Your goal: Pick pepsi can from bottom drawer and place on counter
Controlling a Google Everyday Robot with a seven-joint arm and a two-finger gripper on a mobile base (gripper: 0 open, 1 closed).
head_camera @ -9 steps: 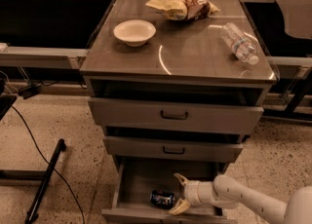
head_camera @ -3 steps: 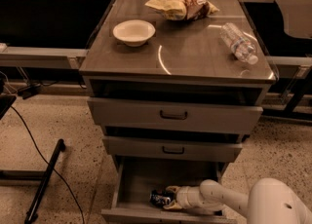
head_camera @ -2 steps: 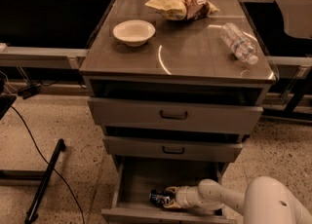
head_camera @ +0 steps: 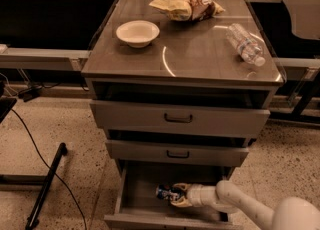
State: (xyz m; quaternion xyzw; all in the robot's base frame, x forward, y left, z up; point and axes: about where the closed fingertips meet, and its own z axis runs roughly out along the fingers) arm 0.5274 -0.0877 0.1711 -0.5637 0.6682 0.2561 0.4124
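Observation:
The pepsi can is on its side just above the floor of the open bottom drawer, left of centre. My gripper reaches into the drawer from the right on a white arm. Its pale fingers sit above and below the can's right end and are closed on it. The can is lifted just off the drawer floor. The counter is the glossy grey-brown top of the cabinet, with a curved white reflection.
On the counter stand a white bowl at the left, a crumpled chip bag at the back and a clear water bottle lying at the right. The two upper drawers jut out slightly above the bottom drawer. A black cable and stand lie on the floor at the left.
The gripper has moved left along the drawer floor to the can and its fingers have narrowed around the can's right end. The can has moved up with the gripper.

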